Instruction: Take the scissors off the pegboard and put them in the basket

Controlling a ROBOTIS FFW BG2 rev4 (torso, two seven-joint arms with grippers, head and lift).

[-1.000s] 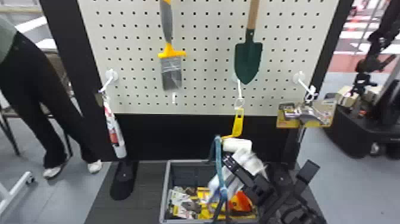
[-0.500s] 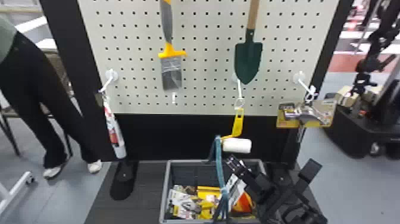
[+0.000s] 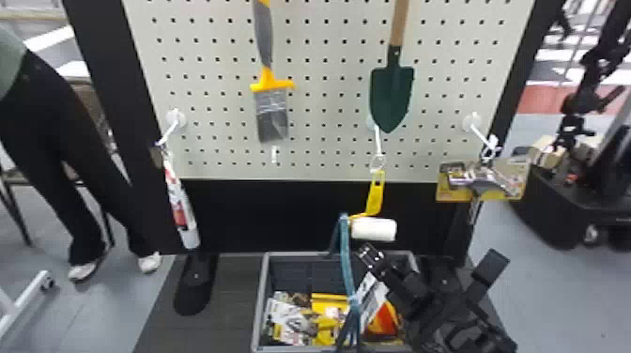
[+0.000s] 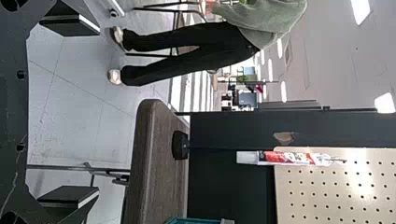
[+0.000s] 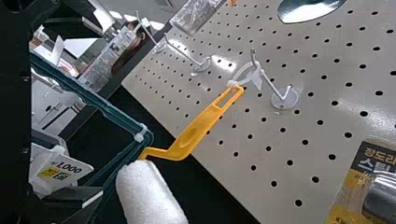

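Note:
Low on the right of the head view, my right gripper [image 3: 431,263] stands open over the right side of the grey-rimmed basket [image 3: 264,300]. A white printed card [image 3: 371,293] is beside its left finger, next to a teal bar-like loop [image 3: 346,263] with white ties. In the right wrist view, my right gripper [image 5: 100,112] has its fingers wide apart, with the card [image 5: 63,169] and teal loop [image 5: 116,114] near them. Packaged things fill the basket; I cannot single out the scissors. My left gripper [image 4: 99,111] is open and holds nothing, left of the pegboard.
A yellow-handled roller [image 3: 375,229] hangs close to the right gripper. The pegboard [image 3: 324,112] also carries a brush [image 3: 272,112], a trowel [image 3: 392,94], a tube [image 3: 180,211] and a packaged hammer [image 3: 483,180]. One middle hook [image 3: 274,154] is bare.
The blurred pale thing beside the right gripper's left finger is gone from in front of the roller. A white card now shows lower there. The right arm has shifted slightly.

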